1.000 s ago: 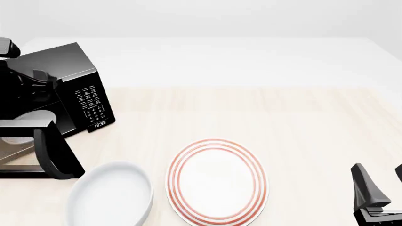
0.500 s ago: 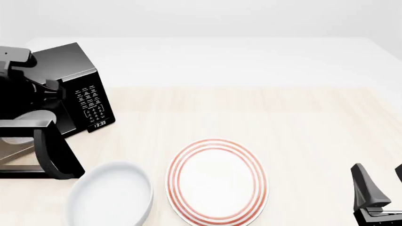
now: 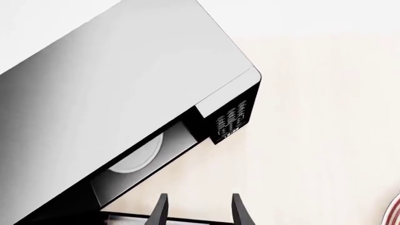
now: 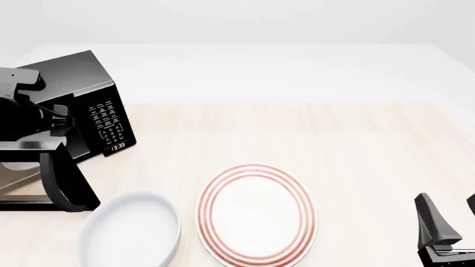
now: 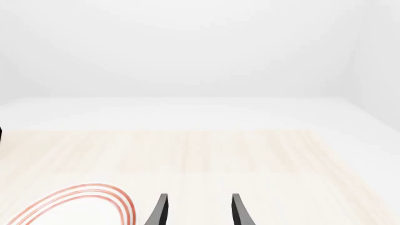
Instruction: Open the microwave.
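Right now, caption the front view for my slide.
Microwave door swung open, left arm above it; white bowl and red-ringed plate in front.

Pale wooden table (image 4: 356, 144) against plain white backdrop (image 4: 237, 22)

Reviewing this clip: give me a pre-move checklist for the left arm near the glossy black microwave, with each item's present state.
1. Door of the glossy black microwave swung open, cavity exposed: ok; the white turntable shows in the left wrist view.
2. Left gripper open and holding nothing: ok.
3. Left gripper clear of the door's vertical black handle: cannot tell; the arm hides its fingers in the front view.
4. Right gripper open, parked away from the microwave: ok.
5. Red-ringed white plate and plain white bowl apart from the open door: ok.
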